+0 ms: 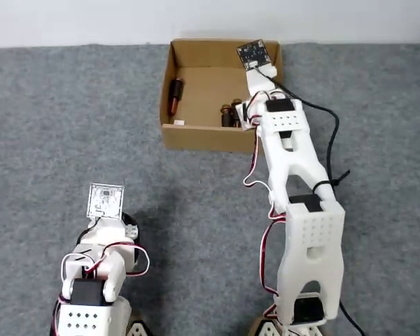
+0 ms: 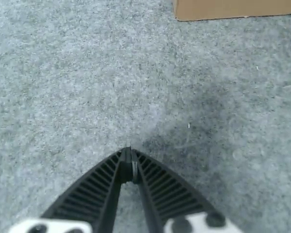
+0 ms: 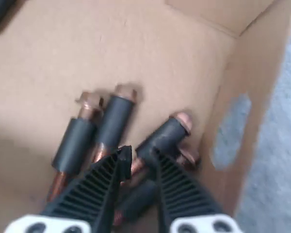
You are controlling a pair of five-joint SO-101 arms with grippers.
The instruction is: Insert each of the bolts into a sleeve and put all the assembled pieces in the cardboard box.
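Note:
The cardboard box (image 1: 166,84) stands at the table's far middle. One bolt-in-sleeve piece (image 1: 175,94) lies at its left side, and several more (image 1: 229,114) are bunched in its near right corner. My right gripper (image 3: 138,155) hangs low over that corner. Its fingers are closed to a narrow gap on the copper end of an assembled piece (image 3: 162,136) that rests tilted on the others. Two more assembled pieces (image 3: 77,143) (image 3: 114,121) lie side by side next to it. My left gripper (image 2: 127,153) is shut and holds nothing, above bare grey carpet near the table's front left.
Grey carpet (image 1: 56,126) covers the whole table. The near corner of the box (image 2: 223,8) lies well ahead of the left gripper. The box's right wall (image 3: 242,111) stands close beside the right gripper. The right arm (image 1: 294,182) stretches from the front edge to the box.

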